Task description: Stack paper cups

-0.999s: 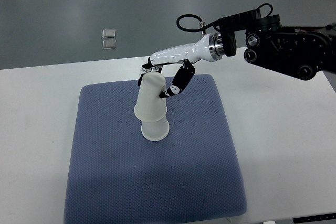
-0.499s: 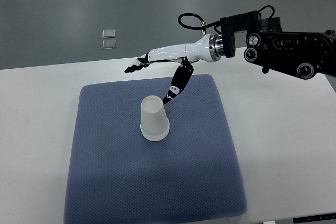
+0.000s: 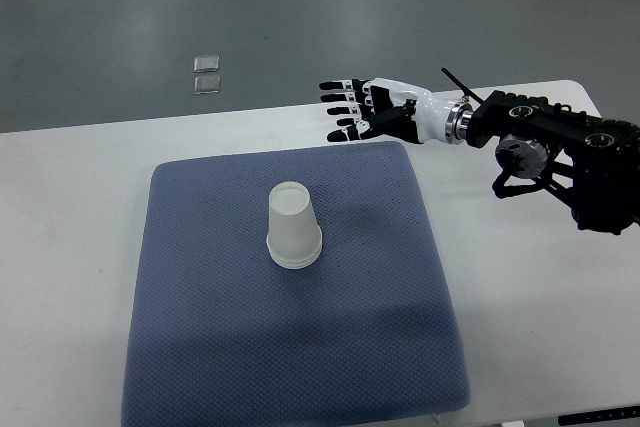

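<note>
Fingers spread and empty, our right hand [image 3: 365, 112] hovers over the far edge of the blue mat [image 3: 200, 347], well apart from the paper cups [image 3: 294, 227], with the palm turned flat and the arm reaching in from the right. We see nothing of the left arm.

The cups stand upside down near the middle of the mat, nested into one short stack with the rims meeting at the base. From how they sit, we judge the stacking itself done, so the step in hand is clearing away. To do that well, we should draw the hand off toward the right edge and high, never sweeping low across the mat, since a light, tall stack like this would likely tip at a brush.

Under the mat lies a white table [image 3: 80, 207]. Beyond its far edge is a grey floor [image 3: 120, 7], where two small pale squares [image 3: 207, 74] lie.
</note>
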Action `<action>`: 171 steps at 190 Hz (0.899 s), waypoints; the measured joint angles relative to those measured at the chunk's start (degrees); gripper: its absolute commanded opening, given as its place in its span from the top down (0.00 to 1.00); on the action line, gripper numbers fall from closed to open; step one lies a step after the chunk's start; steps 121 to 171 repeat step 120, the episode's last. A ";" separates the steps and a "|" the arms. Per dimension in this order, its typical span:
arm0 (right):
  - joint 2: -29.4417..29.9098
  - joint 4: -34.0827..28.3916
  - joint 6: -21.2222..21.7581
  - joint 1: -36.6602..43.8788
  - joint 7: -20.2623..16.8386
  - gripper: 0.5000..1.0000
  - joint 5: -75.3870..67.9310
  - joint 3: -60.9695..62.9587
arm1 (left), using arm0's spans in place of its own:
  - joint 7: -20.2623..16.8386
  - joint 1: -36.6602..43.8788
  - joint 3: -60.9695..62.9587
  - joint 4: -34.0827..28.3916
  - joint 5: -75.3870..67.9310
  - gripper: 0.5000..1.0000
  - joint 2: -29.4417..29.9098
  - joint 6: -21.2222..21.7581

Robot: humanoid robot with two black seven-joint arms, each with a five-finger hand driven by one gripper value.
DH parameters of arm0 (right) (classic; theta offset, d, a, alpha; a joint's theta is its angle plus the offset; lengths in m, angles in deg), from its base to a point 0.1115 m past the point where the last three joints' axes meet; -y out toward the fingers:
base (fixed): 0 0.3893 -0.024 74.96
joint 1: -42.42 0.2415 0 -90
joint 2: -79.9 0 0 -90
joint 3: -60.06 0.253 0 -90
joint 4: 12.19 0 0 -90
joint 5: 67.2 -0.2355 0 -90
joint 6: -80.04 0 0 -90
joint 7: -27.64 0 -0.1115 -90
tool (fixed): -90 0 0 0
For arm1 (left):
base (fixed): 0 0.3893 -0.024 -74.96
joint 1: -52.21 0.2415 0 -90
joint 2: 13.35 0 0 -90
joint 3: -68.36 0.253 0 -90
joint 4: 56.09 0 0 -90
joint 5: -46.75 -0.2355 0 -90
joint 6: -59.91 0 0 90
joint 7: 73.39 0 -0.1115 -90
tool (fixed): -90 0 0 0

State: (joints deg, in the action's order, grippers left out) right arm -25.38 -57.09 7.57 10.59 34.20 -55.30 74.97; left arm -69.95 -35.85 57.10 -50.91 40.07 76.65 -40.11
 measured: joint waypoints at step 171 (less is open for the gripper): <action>1.15 3.50 -7.95 -5.03 -2.95 0.14 -20.06 2.05 | 0.00 -0.01 -0.02 0.00 0.00 0.00 0.00 0.00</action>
